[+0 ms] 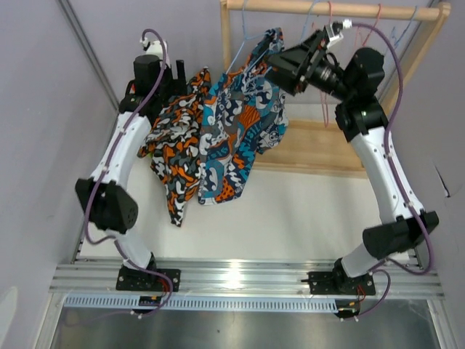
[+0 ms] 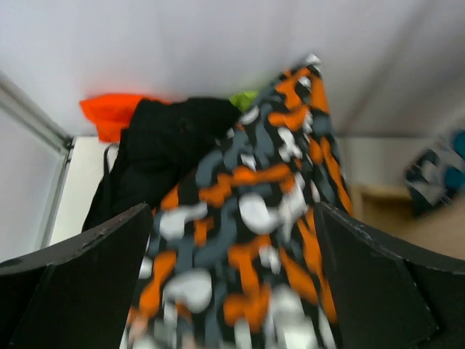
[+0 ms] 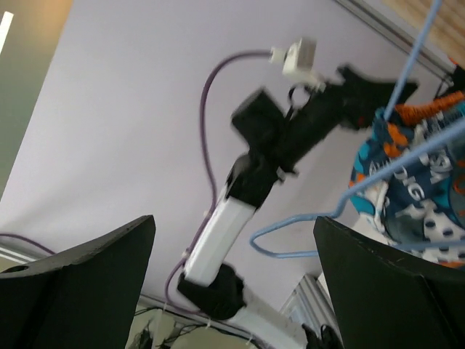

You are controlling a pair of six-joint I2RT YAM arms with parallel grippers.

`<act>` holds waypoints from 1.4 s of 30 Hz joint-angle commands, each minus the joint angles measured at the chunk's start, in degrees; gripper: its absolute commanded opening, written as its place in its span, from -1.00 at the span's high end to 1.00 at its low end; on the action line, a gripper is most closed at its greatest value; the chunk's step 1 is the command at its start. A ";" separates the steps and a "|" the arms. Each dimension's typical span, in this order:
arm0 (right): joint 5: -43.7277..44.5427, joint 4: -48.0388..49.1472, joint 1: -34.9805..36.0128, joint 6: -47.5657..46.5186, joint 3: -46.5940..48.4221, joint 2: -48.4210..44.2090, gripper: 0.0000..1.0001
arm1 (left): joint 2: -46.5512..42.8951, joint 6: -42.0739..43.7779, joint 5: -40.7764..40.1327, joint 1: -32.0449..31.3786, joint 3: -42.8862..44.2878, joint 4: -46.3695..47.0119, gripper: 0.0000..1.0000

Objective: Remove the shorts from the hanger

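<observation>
Your left hand [image 2: 232, 211] is spread wide and grips nothing. In its wrist view its two dark fingers [image 2: 87, 276] stand at either edge of the picture, and the orange, black and white blotched shorts [image 2: 251, 218] lie loose in the gap between them. These shorts are heaped near the far left corner of the desk [image 1: 312, 211] and trail toward its middle. Behind them sit the black shorts [image 2: 163, 149], with the orange-red shorts [image 2: 112, 113] to their left. A sliver of the lime green shorts [image 2: 243, 98] peeks over the pile.

Your right hand [image 3: 234, 222] is also fully spread and has hold of nothing. It is raised beside the wooden rack [image 1: 334, 9], which stands along the far edge of the desk, and it points toward the left arm [image 3: 283, 145].

The blue blotched shorts [image 1: 243, 120] hang down from the rack's left end, and their lower part touches the orange, black and white pair. A blue wire hanger [image 3: 305, 236] crosses their cloth in the right wrist view. You cannot tell from here whether the hanger still carries them.
</observation>
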 commanded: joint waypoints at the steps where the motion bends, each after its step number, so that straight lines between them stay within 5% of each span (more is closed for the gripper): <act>1: 0.11 -1.52 0.42 -1.64 7.62 6.32 -0.99 | -17.66 1.03 -1.21 -2.87 -10.28 9.42 -0.99; 6: 2.92 -10.03 1.04 -5.23 16.51 10.39 -0.99 | -32.79 2.08 -1.29 -3.75 -26.19 14.25 -0.99; 10: 4.85 -5.74 1.04 -3.84 7.83 6.26 -0.99 | -38.42 2.00 -1.82 -3.75 -34.01 15.23 -0.99; 18: 6.35 1.90 3.50 -1.81 10.26 10.27 -0.98 | -42.73 -3.01 1.43 -4.80 -37.45 14.09 -0.99; 28: 13.72 -10.03 7.28 -10.32 39.43 32.00 -0.89 | -49.67 -5.12 1.52 -6.13 -42.91 13.21 -0.99; 35: 25.06 -17.77 9.12 -20.52 38.59 33.42 -0.86 | -54.16 -5.30 1.87 -6.13 -46.86 12.33 -0.99; 42: 28.50 -14.79 10.45 -22.47 33.39 30.95 -0.86 | -54.52 -5.47 2.22 -6.13 -48.09 12.68 -0.99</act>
